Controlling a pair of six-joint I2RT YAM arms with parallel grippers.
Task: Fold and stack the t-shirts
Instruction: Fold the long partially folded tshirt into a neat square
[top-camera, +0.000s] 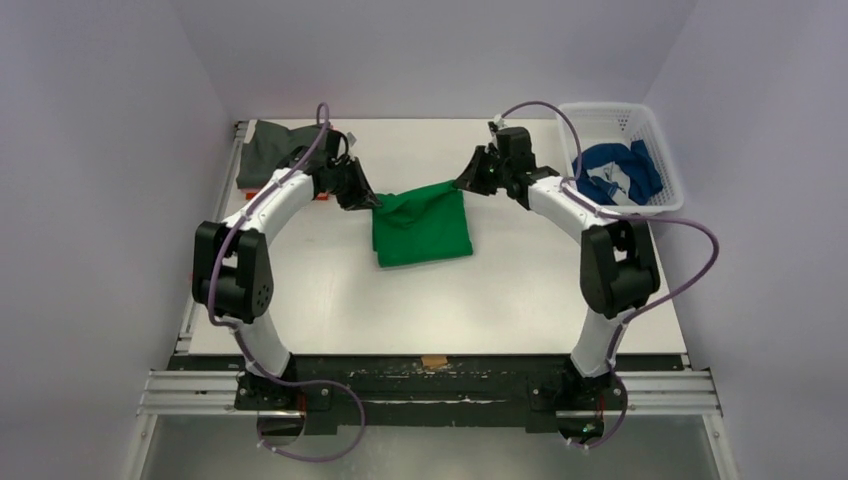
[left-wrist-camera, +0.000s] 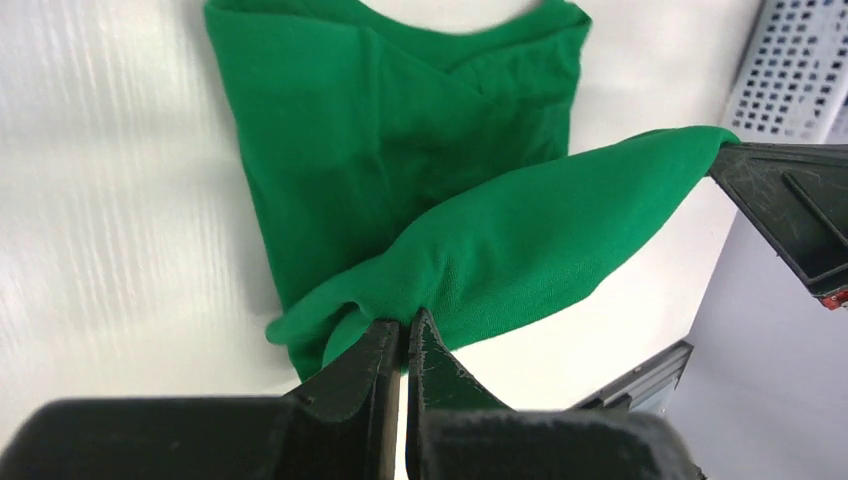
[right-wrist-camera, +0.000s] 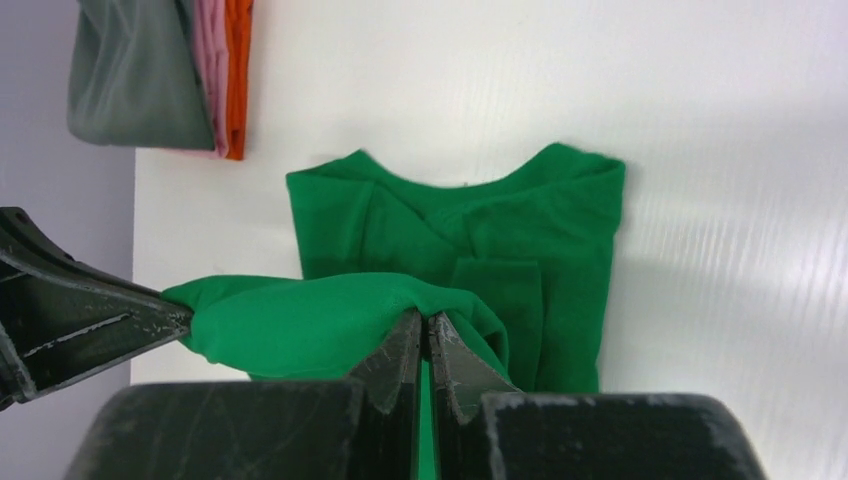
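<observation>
The bright green t-shirt (top-camera: 420, 228) lies partly folded in the middle of the table, collar toward the far edge. My left gripper (top-camera: 375, 200) is shut on its far left corner (left-wrist-camera: 400, 300) and my right gripper (top-camera: 463, 184) is shut on its far right corner (right-wrist-camera: 425, 305). The far edge hangs lifted between them. A stack of folded shirts (top-camera: 270, 150), dark grey over pink (right-wrist-camera: 210, 70) and orange (right-wrist-camera: 237, 80), sits at the far left corner. A blue shirt (top-camera: 615, 172) lies in the basket.
The white lattice basket (top-camera: 655, 135) stands at the far right corner of the table (top-camera: 500, 290); it also shows in the left wrist view (left-wrist-camera: 790, 70). The grey walls close in on both sides.
</observation>
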